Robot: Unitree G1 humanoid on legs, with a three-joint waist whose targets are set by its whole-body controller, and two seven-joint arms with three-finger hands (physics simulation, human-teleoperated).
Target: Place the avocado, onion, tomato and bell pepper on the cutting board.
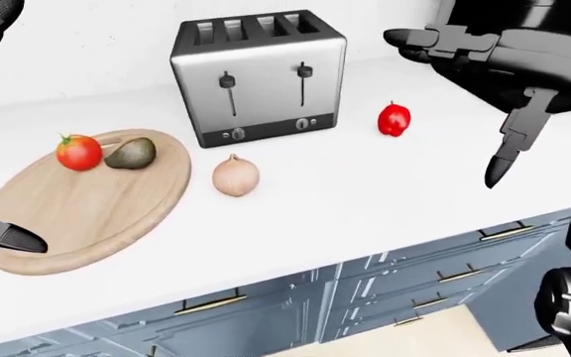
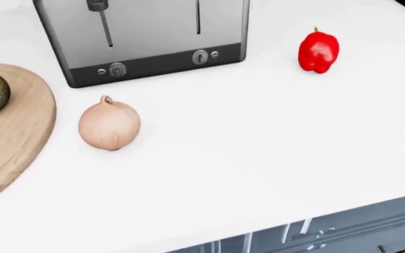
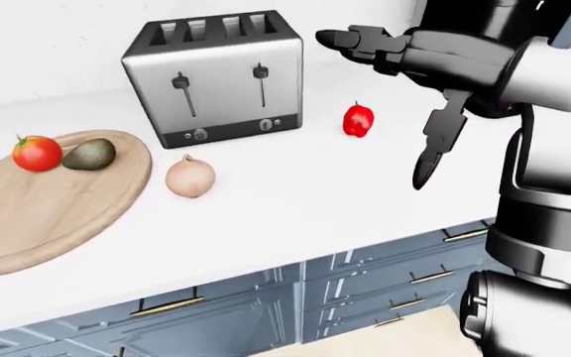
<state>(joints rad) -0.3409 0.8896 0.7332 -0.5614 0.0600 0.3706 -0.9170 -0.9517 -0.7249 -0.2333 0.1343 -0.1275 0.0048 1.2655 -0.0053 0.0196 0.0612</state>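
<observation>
A round wooden cutting board [image 1: 87, 216] lies at the left of the white counter [image 1: 365, 201]. On its upper part rest a red tomato [image 1: 78, 152] and a dark green avocado [image 1: 131, 153], just beside each other. A pale brown onion [image 1: 235, 175] sits on the counter just to the right of the board's edge, not on it. Above the onion stands a large silver four-slot toaster [image 1: 259, 74], close to it. The small red bell pepper [image 1: 394, 119] stands on the counter to the right of the toaster, well apart from the board.

The black right hand [image 3: 434, 89] hangs in the air above the counter, right of the pepper, with its fingers spread and holding nothing. Of the left hand one dark fingertip [image 1: 13, 238] shows over the board's lower left part, and more dark finger parts at the picture's top left corner; I cannot tell whether that hand is spread or closed. Below the counter run grey-blue drawers [image 1: 414, 275] with brass handles.
</observation>
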